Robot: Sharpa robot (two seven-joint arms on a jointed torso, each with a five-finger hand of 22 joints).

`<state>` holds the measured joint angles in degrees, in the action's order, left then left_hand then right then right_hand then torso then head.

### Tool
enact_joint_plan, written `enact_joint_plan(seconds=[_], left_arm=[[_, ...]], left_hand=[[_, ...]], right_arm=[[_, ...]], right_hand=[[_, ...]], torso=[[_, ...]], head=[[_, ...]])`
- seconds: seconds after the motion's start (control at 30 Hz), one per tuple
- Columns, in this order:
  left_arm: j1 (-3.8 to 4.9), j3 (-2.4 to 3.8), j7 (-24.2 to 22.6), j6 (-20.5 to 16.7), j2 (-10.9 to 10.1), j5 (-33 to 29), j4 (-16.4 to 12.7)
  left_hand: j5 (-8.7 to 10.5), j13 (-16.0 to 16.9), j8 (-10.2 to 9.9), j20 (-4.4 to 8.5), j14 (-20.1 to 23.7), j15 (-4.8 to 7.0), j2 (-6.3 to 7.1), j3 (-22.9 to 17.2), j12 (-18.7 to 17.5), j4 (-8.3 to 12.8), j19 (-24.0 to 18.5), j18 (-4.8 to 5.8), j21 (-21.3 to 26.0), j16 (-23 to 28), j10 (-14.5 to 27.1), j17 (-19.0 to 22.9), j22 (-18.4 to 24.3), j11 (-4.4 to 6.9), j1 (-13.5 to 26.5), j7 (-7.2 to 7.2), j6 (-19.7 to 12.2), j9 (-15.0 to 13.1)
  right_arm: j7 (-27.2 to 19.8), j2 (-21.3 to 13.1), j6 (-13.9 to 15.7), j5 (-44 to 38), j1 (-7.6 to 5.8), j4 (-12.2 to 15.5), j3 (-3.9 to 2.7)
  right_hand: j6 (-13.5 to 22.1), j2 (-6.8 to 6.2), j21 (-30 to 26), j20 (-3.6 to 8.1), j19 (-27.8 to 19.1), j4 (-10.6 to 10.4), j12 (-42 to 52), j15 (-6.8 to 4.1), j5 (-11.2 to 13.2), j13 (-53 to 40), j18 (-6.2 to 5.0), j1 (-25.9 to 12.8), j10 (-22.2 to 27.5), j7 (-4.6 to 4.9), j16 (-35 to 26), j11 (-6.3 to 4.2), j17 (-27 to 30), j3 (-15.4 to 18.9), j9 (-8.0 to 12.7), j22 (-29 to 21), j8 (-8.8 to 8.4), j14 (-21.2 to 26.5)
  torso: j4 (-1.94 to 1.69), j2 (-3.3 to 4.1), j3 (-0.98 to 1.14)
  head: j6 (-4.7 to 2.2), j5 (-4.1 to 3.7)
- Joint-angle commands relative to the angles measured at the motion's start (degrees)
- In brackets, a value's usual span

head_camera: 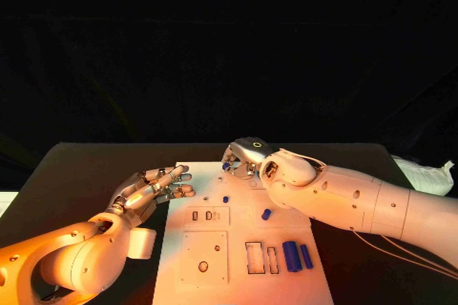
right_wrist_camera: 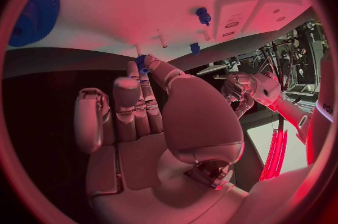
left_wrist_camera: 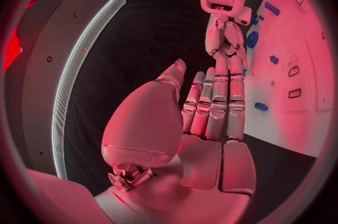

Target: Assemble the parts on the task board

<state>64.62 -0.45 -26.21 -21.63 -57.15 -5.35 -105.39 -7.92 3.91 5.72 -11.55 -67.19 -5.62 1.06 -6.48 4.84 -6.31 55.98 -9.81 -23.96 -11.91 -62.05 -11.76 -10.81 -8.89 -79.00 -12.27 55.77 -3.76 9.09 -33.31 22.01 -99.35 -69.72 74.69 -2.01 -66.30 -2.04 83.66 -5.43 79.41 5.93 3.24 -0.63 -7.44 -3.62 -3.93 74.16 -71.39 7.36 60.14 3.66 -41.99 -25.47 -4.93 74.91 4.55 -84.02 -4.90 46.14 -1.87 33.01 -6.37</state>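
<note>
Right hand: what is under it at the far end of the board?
The right hand hovers over the far edge of the task board. A small blue part shows at its fingers. The board surface directly beneath the palm is covered.

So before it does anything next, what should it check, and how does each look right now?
1. Right hand holds a small blue part between fingertips: ok.
2. Left hand free, fingers apart: ok.
3. Left hand hovers over the task board edge, away from the right hand: ok.
4. Two blue cylinders lie loose on the board: ok.
5. Where the held part goes: cannot tell.
</note>
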Motion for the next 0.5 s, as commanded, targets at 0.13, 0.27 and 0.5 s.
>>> enact_joint_plan(seconds=[0.13, 0.27, 0.5], left_arm=[[0.07, 0.04, -0.34, 0.97, 0.15, -0.04, -0.08], [0.07, 0.04, -0.32, 1.01, 0.18, -0.04, -0.05], [0.07, 0.04, -0.26, 1.07, 0.17, -0.04, -0.07]], left_hand=[[0.00, -0.07, -0.28, -0.03, -0.32, 0.02, 0.02, -0.04, -0.23, 0.36, 0.26, -0.53, -0.28, 0.27, 0.33, -0.10, -0.08, -0.17, -0.49, -0.30, -0.08, 0.06], [0.00, -0.07, -0.28, -0.03, -0.32, 0.02, 0.02, -0.04, -0.23, 0.36, 0.26, -0.53, -0.28, 0.27, 0.33, -0.10, -0.08, -0.17, -0.49, -0.30, -0.08, 0.06], [0.00, -0.07, -0.28, -0.03, -0.32, 0.02, 0.02, -0.04, -0.23, 0.36, 0.26, -0.53, -0.28, 0.27, 0.33, -0.10, -0.08, -0.17, -0.49, -0.30, -0.08, 0.06]], right_arm=[[0.74, 0.85, -2.71, -0.87, -0.21, -1.17, 0.08], [1.25, 1.19, -2.75, -1.18, -0.24, -1.49, 0.13], [2.06, 1.64, -2.76, -1.71, -0.26, -1.93, 0.17]], right_hand=[[-0.05, 0.55, 0.24, -0.02, 0.43, -0.25, 0.23, -0.19, 0.03, -0.08, 0.68, 1.20, 0.33, 0.10, 0.40, 0.21, 0.00, -0.26, -1.49, 0.32, 0.11, -0.02], [-0.01, 0.49, 0.22, -0.04, 0.38, -0.32, 0.23, -0.17, 0.16, -0.07, 0.67, 1.17, 0.38, 0.11, 0.32, 0.21, 0.18, -0.30, -1.52, 0.26, 0.06, 0.02], [0.10, 0.36, 0.17, -0.07, 0.26, -0.42, 0.20, -0.14, -0.03, -0.06, 0.63, 1.14, 0.55, 0.14, 0.11, 0.25, 0.61, -0.43, -1.55, 0.13, -0.07, 0.14]], torso=[[-0.12, 0.26, -0.04], [-0.19, 0.25, -0.04], [-0.08, 0.25, -0.06]], head=[[0.02, 0.12], [0.06, 0.14], [0.08, 0.13]])
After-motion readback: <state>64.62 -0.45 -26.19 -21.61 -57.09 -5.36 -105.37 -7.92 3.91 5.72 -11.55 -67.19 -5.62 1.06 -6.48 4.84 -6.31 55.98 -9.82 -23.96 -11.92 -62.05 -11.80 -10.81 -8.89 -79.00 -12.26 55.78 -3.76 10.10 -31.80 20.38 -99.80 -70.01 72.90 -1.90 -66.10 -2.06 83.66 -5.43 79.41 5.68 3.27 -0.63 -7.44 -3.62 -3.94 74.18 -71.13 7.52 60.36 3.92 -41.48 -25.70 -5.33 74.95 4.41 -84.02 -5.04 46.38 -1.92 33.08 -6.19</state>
